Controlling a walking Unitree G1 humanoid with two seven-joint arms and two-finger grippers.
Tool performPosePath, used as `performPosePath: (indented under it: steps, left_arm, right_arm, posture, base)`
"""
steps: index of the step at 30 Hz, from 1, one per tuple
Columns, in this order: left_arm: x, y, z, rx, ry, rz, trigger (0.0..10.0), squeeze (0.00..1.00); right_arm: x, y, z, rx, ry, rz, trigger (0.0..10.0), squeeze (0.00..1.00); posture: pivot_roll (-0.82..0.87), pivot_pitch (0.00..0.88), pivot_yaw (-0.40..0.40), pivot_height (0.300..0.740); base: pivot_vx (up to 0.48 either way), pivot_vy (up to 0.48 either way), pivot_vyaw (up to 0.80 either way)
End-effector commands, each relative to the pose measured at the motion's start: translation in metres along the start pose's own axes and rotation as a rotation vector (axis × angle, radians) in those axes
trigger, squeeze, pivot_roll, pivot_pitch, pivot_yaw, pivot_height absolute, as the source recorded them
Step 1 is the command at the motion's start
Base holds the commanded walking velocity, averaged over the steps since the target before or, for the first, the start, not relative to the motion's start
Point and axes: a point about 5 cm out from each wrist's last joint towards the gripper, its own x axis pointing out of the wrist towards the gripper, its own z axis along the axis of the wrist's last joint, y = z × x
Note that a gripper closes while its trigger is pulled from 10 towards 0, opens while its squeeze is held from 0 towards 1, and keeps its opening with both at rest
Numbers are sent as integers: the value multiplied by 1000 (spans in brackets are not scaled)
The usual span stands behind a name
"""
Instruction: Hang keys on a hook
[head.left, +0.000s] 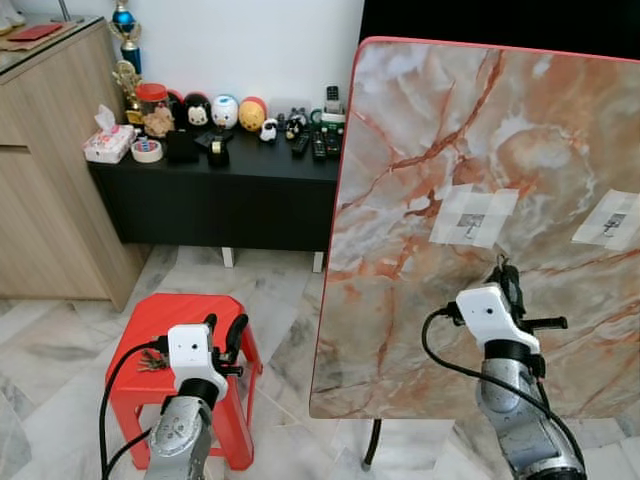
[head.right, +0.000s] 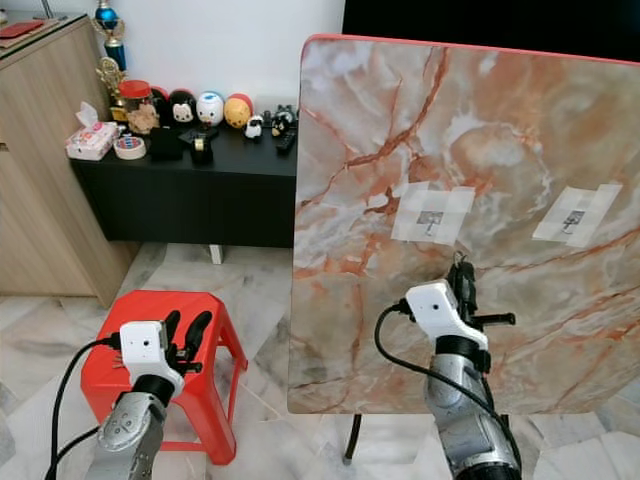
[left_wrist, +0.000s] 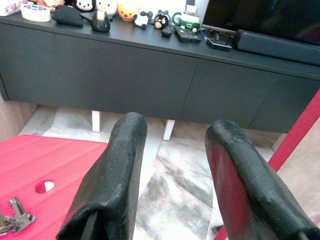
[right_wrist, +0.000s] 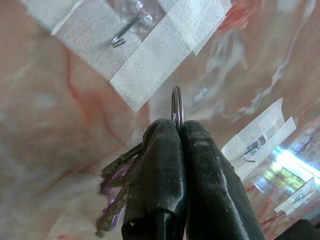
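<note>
Propped upright before a black sideboard (head.left: 230, 190) is a marbled tabletop (head.left: 480, 120), on which three hooks are taped, the nearest hook (right_wrist: 125, 32) just above the right gripper (right_wrist: 177, 127). A key ring (right_wrist: 177, 105) is pinched between that gripper's closed fingers, its keys (right_wrist: 117, 187) dangling beside them, so pickup and approach appear done while threading the ring onto the hook and releasing are left. Over a red stool (head.left: 190, 315) bearing another key bunch (left_wrist: 15, 217), the left gripper (left_wrist: 175, 145) is held with its fingers parted and nothing between them.
</note>
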Motion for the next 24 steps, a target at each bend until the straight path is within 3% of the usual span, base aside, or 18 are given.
performPosePath:
  steps: [1,24]
  left_arm:
    - [0,-2,1,-3,-3,-3,10000,0]
    - [0,-2,2,-5,-7,6,10000,0]
  right_arm:
    - [5,-4,2,1,-13,-24,10000,0]
    - [17,6,15,-7,-90,27,10000,0]
  posture:
    - [22,0,-123,740]
    - [32,0,-131,740]
  base:
    - [0,0,0]
    - [0,0,0]
